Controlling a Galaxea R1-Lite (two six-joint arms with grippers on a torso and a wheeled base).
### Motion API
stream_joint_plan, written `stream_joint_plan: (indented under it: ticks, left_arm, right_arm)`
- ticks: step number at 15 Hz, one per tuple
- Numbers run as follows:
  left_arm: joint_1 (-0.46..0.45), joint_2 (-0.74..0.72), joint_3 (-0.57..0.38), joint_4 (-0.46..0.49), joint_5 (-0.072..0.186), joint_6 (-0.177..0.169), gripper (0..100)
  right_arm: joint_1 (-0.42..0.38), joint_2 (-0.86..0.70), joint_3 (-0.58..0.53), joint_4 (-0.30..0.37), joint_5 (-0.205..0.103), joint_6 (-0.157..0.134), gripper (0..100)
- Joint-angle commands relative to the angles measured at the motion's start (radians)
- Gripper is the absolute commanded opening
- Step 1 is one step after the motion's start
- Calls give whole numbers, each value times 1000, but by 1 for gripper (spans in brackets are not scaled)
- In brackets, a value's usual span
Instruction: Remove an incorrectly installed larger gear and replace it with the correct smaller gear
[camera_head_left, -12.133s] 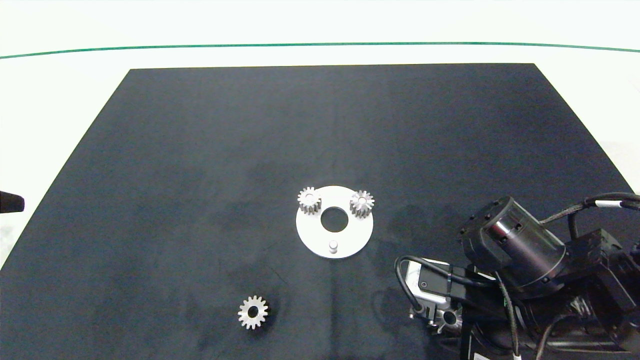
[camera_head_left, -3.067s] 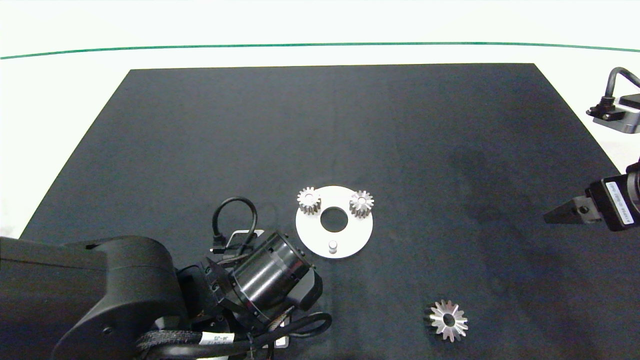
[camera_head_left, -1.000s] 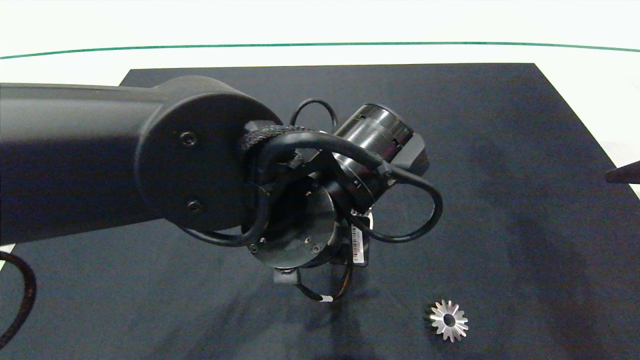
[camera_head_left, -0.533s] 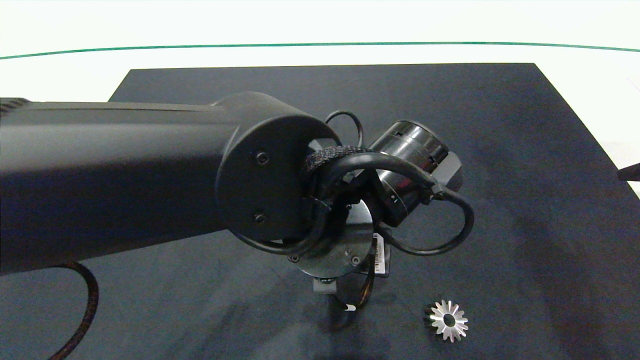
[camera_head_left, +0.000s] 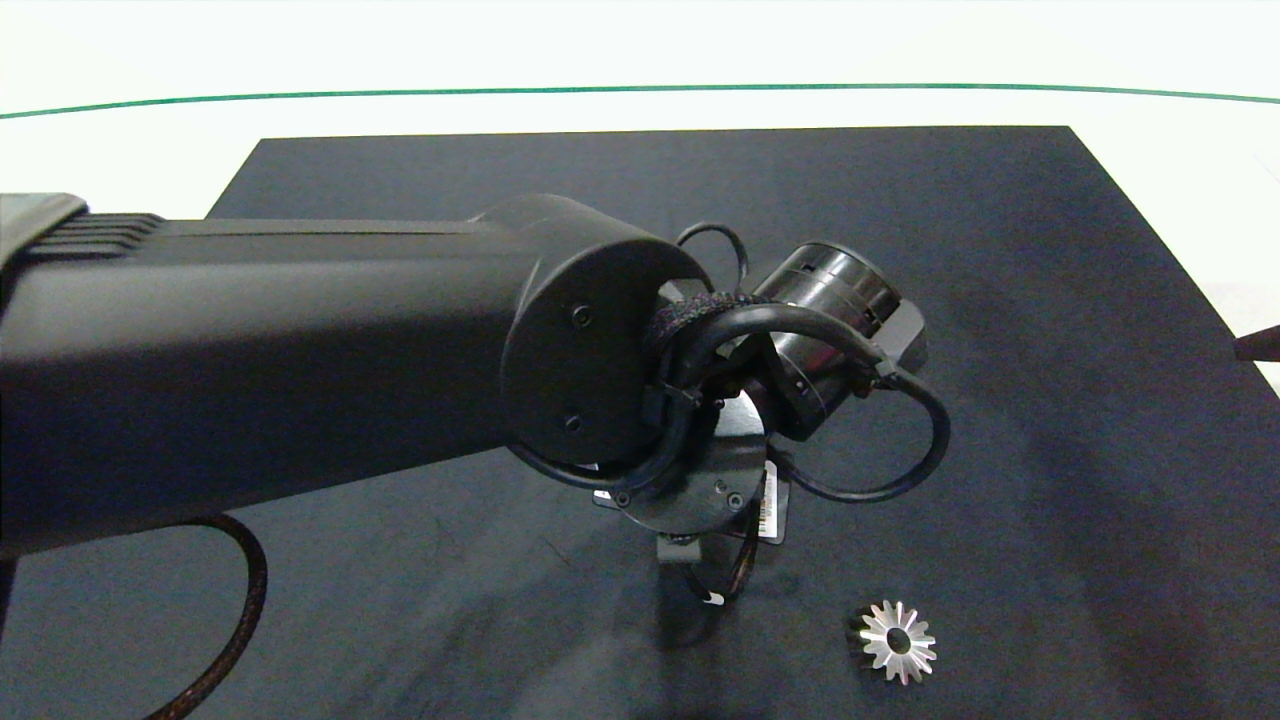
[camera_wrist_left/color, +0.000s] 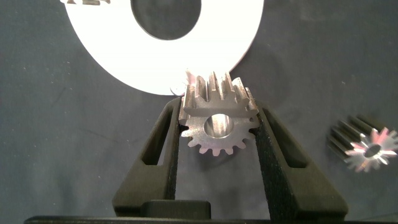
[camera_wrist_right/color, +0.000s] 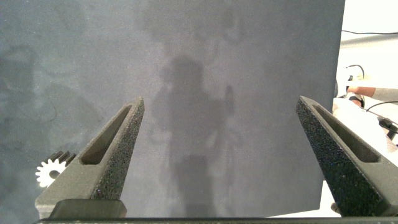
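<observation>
The left pincer (camera_wrist_left/color: 219, 124) pinches the smaller gear (camera_wrist_left/color: 217, 115) at the white disc's (camera_wrist_left/color: 124, 50) edge; the right pincer (camera_wrist_right/color: 227, 155) hangs spread wide, holding nothing.

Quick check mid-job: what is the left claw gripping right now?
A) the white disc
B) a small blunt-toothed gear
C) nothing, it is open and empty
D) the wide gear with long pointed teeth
B. In the left wrist view the left claw is clamped on the small gear at the white disc's edge; the wide pointed-tooth gear lies loose on the mat.
</observation>
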Motion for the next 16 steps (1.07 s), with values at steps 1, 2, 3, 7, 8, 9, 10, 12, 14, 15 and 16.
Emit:
stream_joint_plan:
  ticks: [1,2,3,7,8,9,10,12,14,15,16]
  left_arm:
    - [5,12,-4,5,5,1,0]
    - [17,14,-7,5,7,5,0]
    - [22,15,-7,5,8,7,0]
    - [33,26,-7,5,8,7,0]
    - [28,26,-9,5,8,7,0]
    - [25,26,-12,5,8,7,0]
    - [24,26,-12,5,8,7,0]
    - [25,26,-12,5,8,7,0]
    - [31,29,-12,5,10,7,0]
    - [33,29,-12,5,10,7,0]
    - [34,29,-12,5,10,7,0]
  right_arm:
    - [0,2,1,5,1,0,100]
    - [0,2,1,5,1,0,100]
    - [0,2,0,5,1,0,100]
    - [0,2,0,4,4,-2,100]
    - [0,2,0,4,4,-2,100]
    - [0,2,0,4,4,-2,100]
    - [0,2,0,4,4,-2,100]
    - [0,2,0,4,4,-2,100]
    - [0,2,0,4,4,-2,100]
    - [-1,2,0,4,4,-2,100]
    - [-1,2,0,4,6,-2,100]
